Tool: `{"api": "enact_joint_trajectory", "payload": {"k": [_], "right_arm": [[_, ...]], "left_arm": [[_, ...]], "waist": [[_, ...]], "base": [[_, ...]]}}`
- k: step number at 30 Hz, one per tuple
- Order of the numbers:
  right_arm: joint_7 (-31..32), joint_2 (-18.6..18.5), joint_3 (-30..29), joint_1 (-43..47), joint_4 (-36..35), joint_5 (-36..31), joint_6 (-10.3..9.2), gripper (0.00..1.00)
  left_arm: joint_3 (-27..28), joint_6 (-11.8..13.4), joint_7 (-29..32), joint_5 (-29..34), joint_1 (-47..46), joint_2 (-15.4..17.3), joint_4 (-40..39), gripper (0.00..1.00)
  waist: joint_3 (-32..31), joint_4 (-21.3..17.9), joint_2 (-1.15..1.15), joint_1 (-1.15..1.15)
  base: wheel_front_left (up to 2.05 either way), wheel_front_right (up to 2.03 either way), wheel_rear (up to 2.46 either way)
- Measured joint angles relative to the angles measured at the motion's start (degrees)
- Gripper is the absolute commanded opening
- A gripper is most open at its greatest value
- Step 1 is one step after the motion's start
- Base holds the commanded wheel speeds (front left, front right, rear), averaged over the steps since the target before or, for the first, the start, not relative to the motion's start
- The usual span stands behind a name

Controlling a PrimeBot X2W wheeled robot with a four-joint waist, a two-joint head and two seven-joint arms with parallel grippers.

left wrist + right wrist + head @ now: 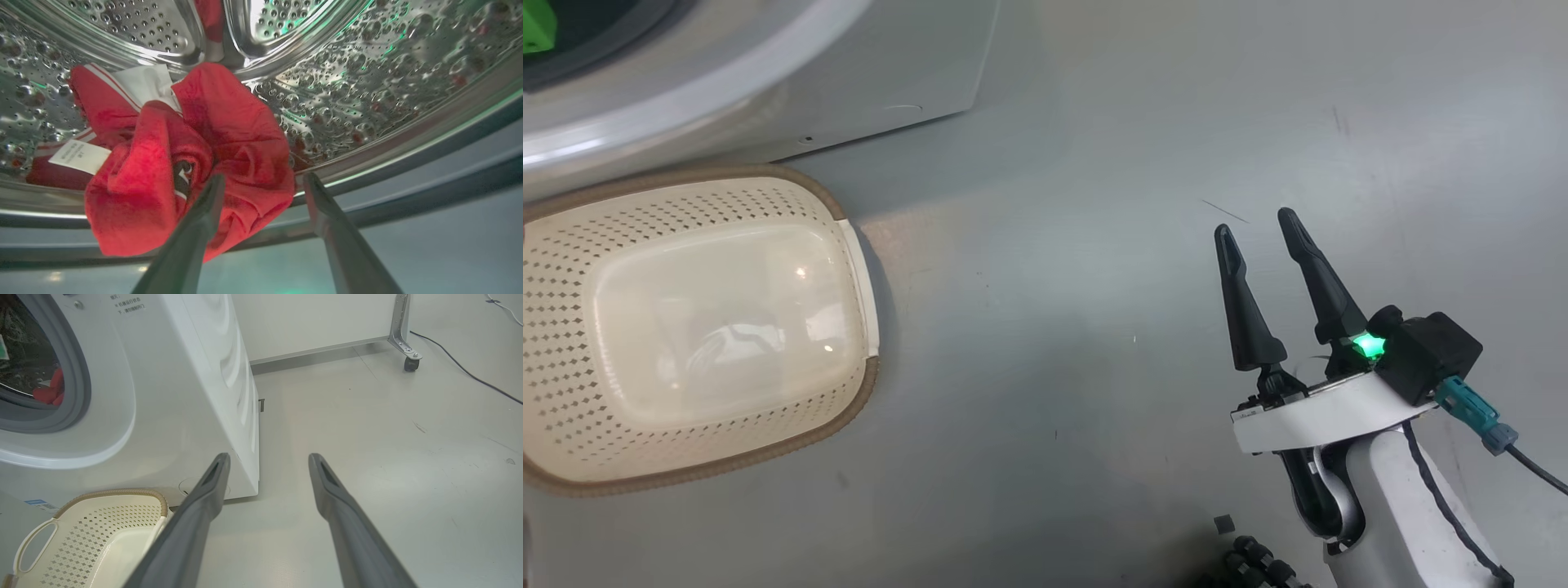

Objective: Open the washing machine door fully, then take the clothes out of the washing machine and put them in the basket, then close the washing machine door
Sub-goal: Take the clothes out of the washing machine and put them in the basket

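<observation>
The washing machine (pixel 163 396) stands with its mouth uncovered, so the door step looks done and the step in hand is taking the clothes out. Its perforated steel drum (pixel 367 81) holds them all; the cream basket (pixel 572 327), on the floor (pixel 1054 286) just beside the machine's front, is empty. The clothes (pixel 212 134) lie low at the drum's lip, a crumpled bright red heap folded on itself, soft and likely to sag. The left gripper (pixel 264 176) is inside the drum, fingers spread apart and clamped on nothing, one crossing the heap, the other just beside it. The right gripper (pixel 1256 222) hovers over the floor, fingers apart, empty. A white tag (pixel 79 155) shows at the heap's side. Next, the left fingers probably need to straddle a thick fold and close.
</observation>
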Motion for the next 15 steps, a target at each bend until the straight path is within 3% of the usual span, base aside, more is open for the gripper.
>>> {"api": "enact_joint_trajectory", "payload": {"k": [14, 15], "right_arm": [[0.0, 0.0, 0.4, -2.0, 0.6, 2.0, 0.01, 1.00], [0.0, 0.0, 0.4, -2.0, 0.7, 2.2, 0.01, 1.00]], "left_arm": [[1.0, 1.7, 1.1, 0.5, -1.4, 1.4, 5.4, 1.00], [1.2, 1.9, 1.1, 0.5, -1.5, 1.5, 5.6, 0.88]], "waist": [[2.6, -3.3, 0.00, 0.00], [2.6, -3.4, 0.00, 0.00]], "base": [[0.00, 0.00, 0.00], [0.00, 0.00, 0.00]]}}
